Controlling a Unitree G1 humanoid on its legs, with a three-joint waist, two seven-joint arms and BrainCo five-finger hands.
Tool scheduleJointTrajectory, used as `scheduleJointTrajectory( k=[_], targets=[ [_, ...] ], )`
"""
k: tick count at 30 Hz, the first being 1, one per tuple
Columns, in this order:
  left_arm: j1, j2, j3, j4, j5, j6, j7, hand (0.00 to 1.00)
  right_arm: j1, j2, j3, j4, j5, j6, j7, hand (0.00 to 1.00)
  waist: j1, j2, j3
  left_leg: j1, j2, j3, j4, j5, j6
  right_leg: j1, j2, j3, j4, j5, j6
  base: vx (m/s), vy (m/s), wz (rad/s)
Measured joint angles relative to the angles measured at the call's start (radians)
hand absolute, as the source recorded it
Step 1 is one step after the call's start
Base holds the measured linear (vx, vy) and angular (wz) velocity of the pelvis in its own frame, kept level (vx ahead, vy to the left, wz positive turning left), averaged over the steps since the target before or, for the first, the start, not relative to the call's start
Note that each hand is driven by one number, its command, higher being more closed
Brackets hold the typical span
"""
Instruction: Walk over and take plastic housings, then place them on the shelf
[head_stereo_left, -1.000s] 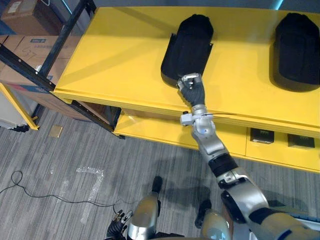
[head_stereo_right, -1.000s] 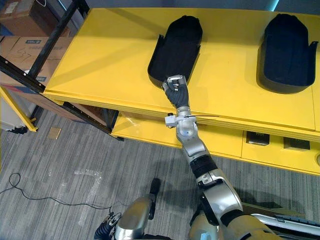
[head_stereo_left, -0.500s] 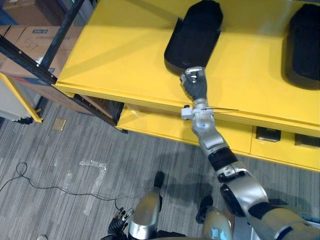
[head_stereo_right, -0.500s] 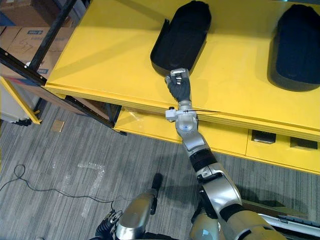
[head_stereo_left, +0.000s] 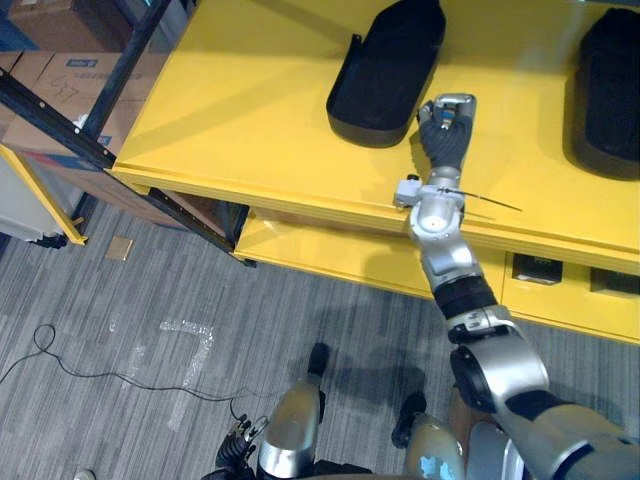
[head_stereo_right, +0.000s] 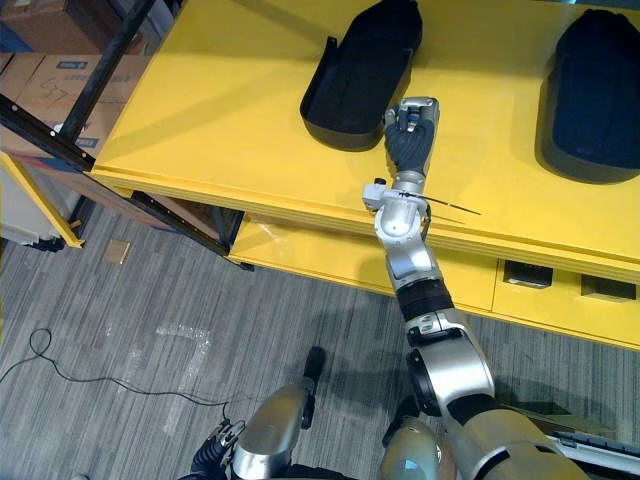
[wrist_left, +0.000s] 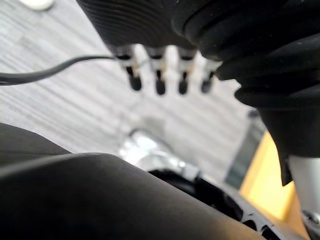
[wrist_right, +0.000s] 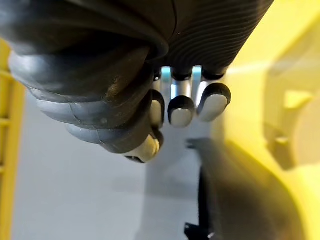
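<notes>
Two black plastic housings lie on the yellow shelf top: one at the middle, the other at the right edge of the view. My right hand hovers over the shelf just right of the middle housing's near end, apart from it. In the right wrist view its fingers are curled with the thumb close by, and nothing is in them. My left hand hangs low over the grey floor with its fingers relaxed and empty.
A black metal rack frame runs along the left, with cardboard boxes behind it. Under the top, a lower yellow level holds small dark boxes. A tan square lies on the floor at the left.
My right hand was at the near end of the middle housing; it has come off it and moved right. The housing stays where it lay.
</notes>
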Motion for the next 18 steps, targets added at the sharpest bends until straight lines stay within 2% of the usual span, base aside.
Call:
scheduleJointTrajectory(
  k=[3,4,8,10,11,13,14,16,18],
  targets=[
    [0.006,-0.006,0.008,0.001,0.004,-0.014,-0.004,0.0,0.024,0.009,0.005,-0.118,-0.001,-0.008,0.004,1.0,-0.003,-0.001,0.001,0.031,0.005,0.013,-0.014,0.0,0.0,0.029,0.008,0.004,-0.021,0.004,0.001,0.03,-0.016,-0.09],
    [0.006,-0.01,0.019,0.001,0.03,-0.023,-0.005,0.0,0.048,0.015,0.014,-0.183,0.0,-0.019,0.012,0.0,-0.006,-0.003,0.001,0.045,0.009,0.016,-0.021,0.0,0.0,0.046,0.014,0.005,-0.037,0.009,0.002,0.04,-0.026,-0.09],
    [0.009,-0.014,0.051,0.004,0.102,-0.056,-0.008,0.0,0.169,0.041,0.052,-0.368,0.004,-0.023,0.047,0.0,-0.022,-0.023,0.005,0.081,0.029,0.037,-0.058,0.001,-0.002,0.081,0.042,0.017,-0.105,0.037,-0.001,0.04,-0.018,-0.18],
    [0.019,-0.015,0.067,0.004,0.117,-0.073,-0.006,0.0,0.268,0.065,0.079,-0.45,0.007,-0.003,0.081,0.0,-0.033,-0.04,-0.004,0.102,0.038,0.067,-0.083,0.003,-0.004,0.089,0.055,0.038,-0.141,0.057,-0.002,0.07,0.006,-0.41],
    [0.023,-0.009,0.083,0.003,0.127,-0.082,-0.002,0.0,0.379,0.068,0.098,-0.531,0.033,0.026,0.115,0.0,-0.056,-0.063,-0.02,0.118,0.041,0.088,-0.103,0.003,-0.004,0.105,0.064,0.057,-0.183,0.08,0.002,0.12,0.027,-0.39],
    [0.027,-0.006,0.085,0.003,0.14,-0.089,0.004,0.0,0.451,0.066,0.092,-0.57,0.051,0.048,0.136,0.0,-0.068,-0.081,-0.032,0.133,0.042,0.108,-0.115,0.003,-0.004,0.115,0.068,0.074,-0.212,0.094,0.007,0.11,0.035,-0.37],
    [0.035,0.008,0.09,-0.001,0.15,-0.093,0.011,0.0,0.55,0.058,0.08,-0.613,0.058,0.067,0.161,0.0,-0.086,-0.109,-0.069,0.14,0.041,0.132,-0.133,0.002,-0.004,0.116,0.071,0.094,-0.247,0.112,0.009,0.08,0.026,-0.4],
    [0.034,0.022,0.091,-0.013,0.16,-0.092,0.025,0.0,0.66,0.049,0.053,-0.666,0.087,0.078,0.187,0.0,-0.098,-0.136,-0.101,0.157,0.041,0.167,-0.152,0.002,-0.004,0.116,0.074,0.125,-0.275,0.127,0.013,0.11,0.033,-0.51],
    [0.034,0.043,0.087,-0.041,0.197,-0.07,0.052,0.0,0.816,0.05,-0.003,-0.73,0.143,0.082,0.223,0.0,-0.135,-0.166,-0.142,0.184,0.041,0.221,-0.157,-0.015,-0.005,0.116,0.077,0.176,-0.295,0.145,0.018,0.09,0.041,-0.7]
  ],
)
